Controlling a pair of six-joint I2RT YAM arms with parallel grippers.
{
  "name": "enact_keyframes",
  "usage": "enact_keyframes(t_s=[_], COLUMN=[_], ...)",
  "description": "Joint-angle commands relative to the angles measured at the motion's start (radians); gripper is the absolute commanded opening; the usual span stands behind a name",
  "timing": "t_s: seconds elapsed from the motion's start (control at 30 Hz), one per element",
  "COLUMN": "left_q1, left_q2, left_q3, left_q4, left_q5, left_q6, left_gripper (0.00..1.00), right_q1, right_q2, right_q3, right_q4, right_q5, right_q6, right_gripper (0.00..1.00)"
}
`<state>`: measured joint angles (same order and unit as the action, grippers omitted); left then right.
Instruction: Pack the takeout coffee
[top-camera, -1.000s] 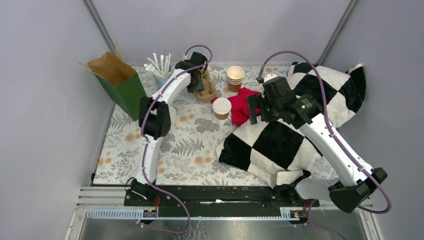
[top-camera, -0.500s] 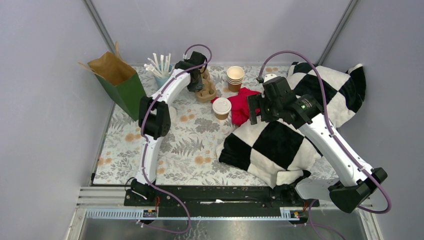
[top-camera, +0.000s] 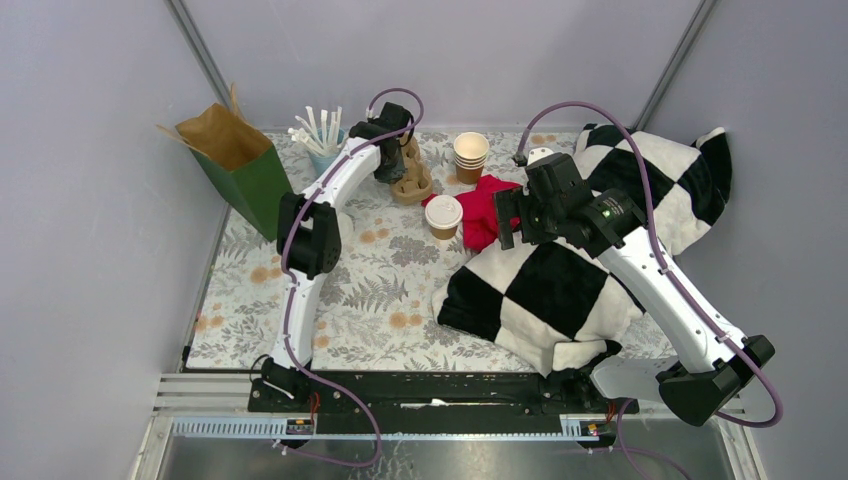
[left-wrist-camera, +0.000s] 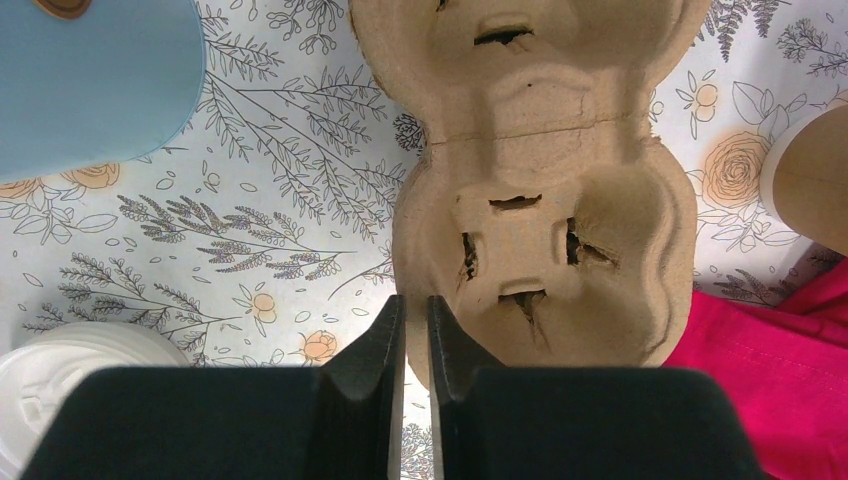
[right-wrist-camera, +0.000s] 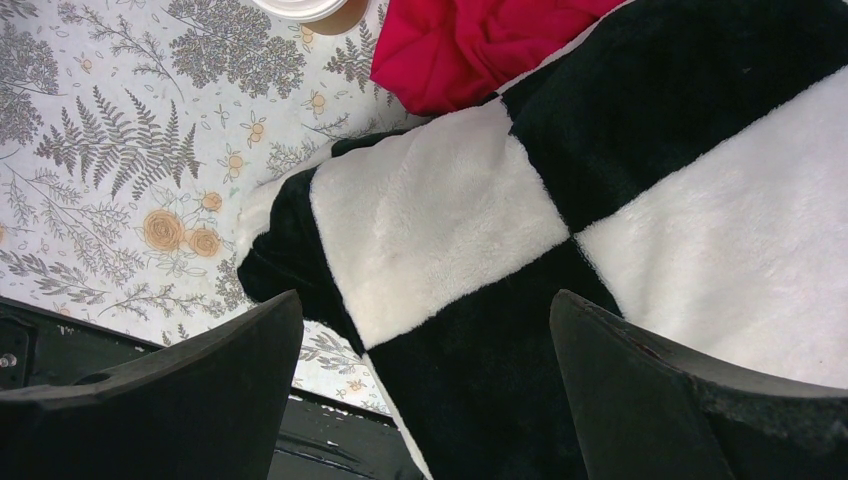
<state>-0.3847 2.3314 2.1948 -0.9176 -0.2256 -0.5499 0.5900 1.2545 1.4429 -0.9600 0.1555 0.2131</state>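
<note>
While left gripper clamps the rim of a brown moulded-pulp cup carrier, right gripper is spread wide over black-and-white checkered blanket. White-lidded brown kraft takeout coffee stands upright at carrier's 5 o'clock.

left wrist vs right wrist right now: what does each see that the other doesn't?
Left wrist only: the cardboard cup carrier, with the left gripper shut on its near rim; a blue cup; a brown paper cup at the right edge.
Right wrist only: the checkered blanket under the open right gripper.
Both: the red cloth, the floral tablecloth, and a white lid at the frame edge. Right wrist's tops the takeout coffee; left wrist's is cut off, so same item unconfirmed.
</note>
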Motion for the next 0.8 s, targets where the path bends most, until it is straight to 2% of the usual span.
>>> enact_keyframes(t_s=[0.0,0.63,0.73,0.77], left_q1=[0.003,0.004,0.004,0.004], left_q2=[-0.051,-0.139,-0.13,-0.12], left_q3=[0.033,0.061,0.062,0.072], left_q4=[0.029,0.024,0.021,0.009], left_q5=[-0.013,0.007,0.052,0.066], left_q6=[0.004,-0.019,-0.002,-0.004], left_gripper=[0.0,0.0,0.0,0.04], right_q1=[-0.007,-0.007,-0.007,-0.007], right_q2=[-0.013,-0.02,-0.02,-0.02], right_q3=[0.022,0.012,0.013,0.012], right_q4=[-0.005,-0.001,0.0,0.0], right_q5=[-0.007,-0.016,-0.017,-0.017], right_q6=[-0.015,-0.002,0.001,0.0], right_gripper=[1.0,1.0,1.0,1.0])
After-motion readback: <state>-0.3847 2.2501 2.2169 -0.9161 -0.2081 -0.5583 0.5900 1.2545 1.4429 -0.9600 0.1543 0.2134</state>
